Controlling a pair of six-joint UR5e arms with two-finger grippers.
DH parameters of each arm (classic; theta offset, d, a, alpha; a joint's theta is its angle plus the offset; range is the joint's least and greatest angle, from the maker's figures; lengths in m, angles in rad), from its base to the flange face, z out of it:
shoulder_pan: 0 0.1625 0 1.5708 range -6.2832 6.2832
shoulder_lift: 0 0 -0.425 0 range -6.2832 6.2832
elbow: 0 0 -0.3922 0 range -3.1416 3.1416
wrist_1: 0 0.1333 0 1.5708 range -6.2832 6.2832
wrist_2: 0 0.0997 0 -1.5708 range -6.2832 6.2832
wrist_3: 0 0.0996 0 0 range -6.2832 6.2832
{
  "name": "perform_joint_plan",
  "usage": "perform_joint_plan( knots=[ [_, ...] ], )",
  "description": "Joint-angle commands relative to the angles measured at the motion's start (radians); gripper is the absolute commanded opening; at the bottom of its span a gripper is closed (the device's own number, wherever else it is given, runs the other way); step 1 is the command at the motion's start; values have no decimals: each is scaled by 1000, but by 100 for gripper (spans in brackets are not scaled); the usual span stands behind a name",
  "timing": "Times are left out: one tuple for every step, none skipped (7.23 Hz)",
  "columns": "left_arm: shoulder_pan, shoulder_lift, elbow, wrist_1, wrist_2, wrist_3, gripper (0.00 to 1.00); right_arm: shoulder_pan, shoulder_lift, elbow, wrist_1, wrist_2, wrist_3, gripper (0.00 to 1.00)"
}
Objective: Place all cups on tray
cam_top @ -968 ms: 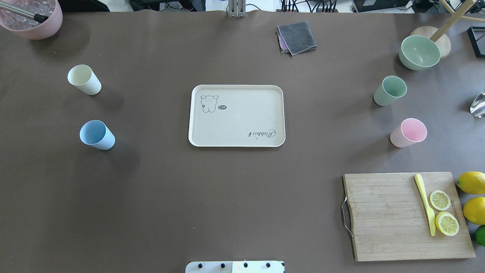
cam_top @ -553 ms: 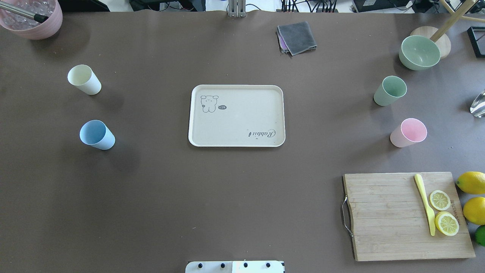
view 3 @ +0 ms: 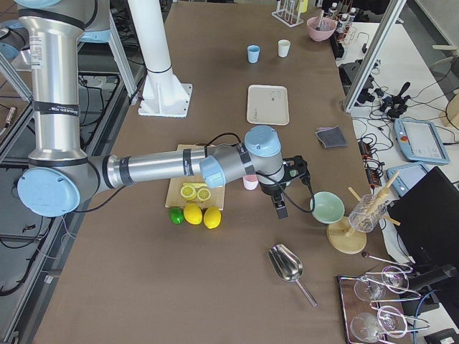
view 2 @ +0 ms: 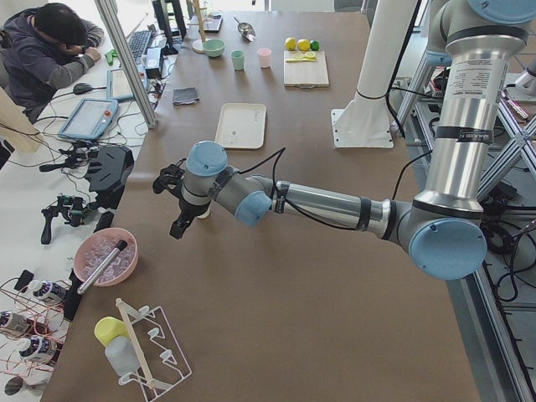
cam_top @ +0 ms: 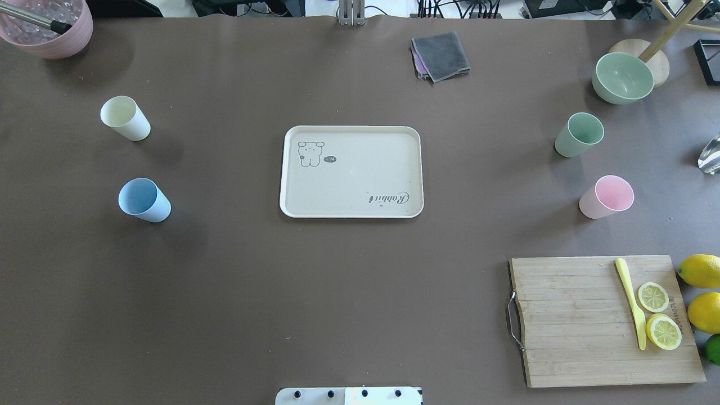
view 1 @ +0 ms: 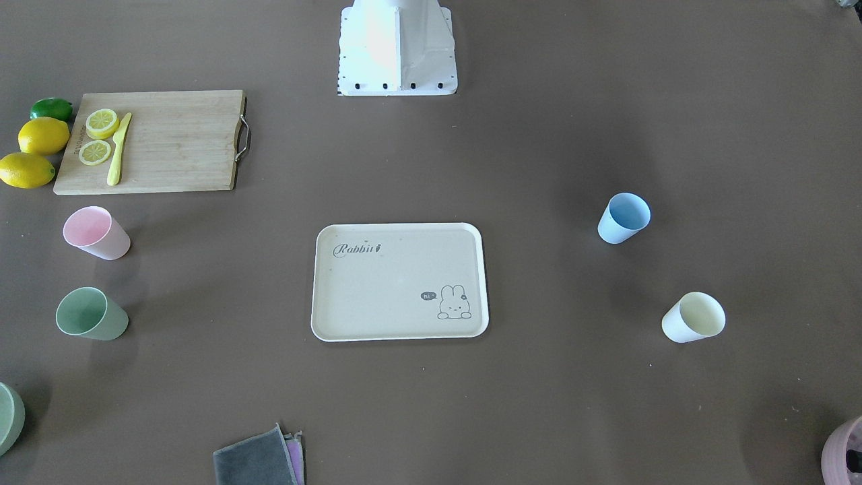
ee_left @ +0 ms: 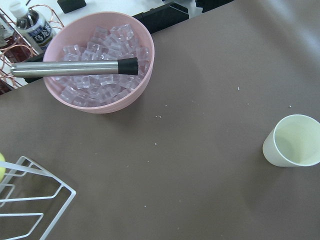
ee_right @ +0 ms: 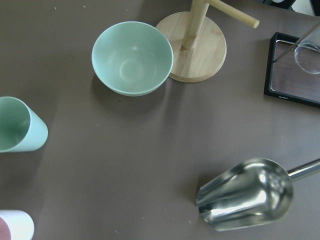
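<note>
Grip state: left end effector (view 2: 172, 203), right end effector (view 3: 288, 188) empty; open or closed unreadable, side-view only.

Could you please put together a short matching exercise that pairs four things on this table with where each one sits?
Things:
1. pink cup
2. light blue cup
3. yellow knife
4. grey cloth

Places:
A. lying on the cutting board
B. on the robot's left of the tray, nearer the robot than the cream cup
C. folded near the table's far edge
D. between the green cup and the cutting board

Pairs: 1-D, 2-B, 3-A, 4-C.
</note>
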Motion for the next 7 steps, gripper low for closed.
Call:
perform_joint_plan(
  knots=[
    [110, -103, 126, -79, 4, -205, 98, -148, 95, 6, 8, -8, 296, 100],
    [186, -177, 195, -94, 6, -287, 98, -188, 117, 6, 8, -12, 343, 100],
    [214, -249, 270, -95, 7, -338, 98, -222, 126, 8, 8, -43, 393, 100],
    [225, -303, 327, -95, 7, -367, 98, -235, 128, 11, 8, -55, 403, 100],
    [227, -318, 350, -95, 9, -366, 98, -238, 126, 9, 9, -55, 403, 100],
    [236, -317, 358, -114, 36, -366, 97, -239, 128, 11, 9, -55, 403, 100],
    [278, -314, 382, -148, 102, -366, 92, -239, 128, 9, 9, -55, 403, 100]
  ],
)
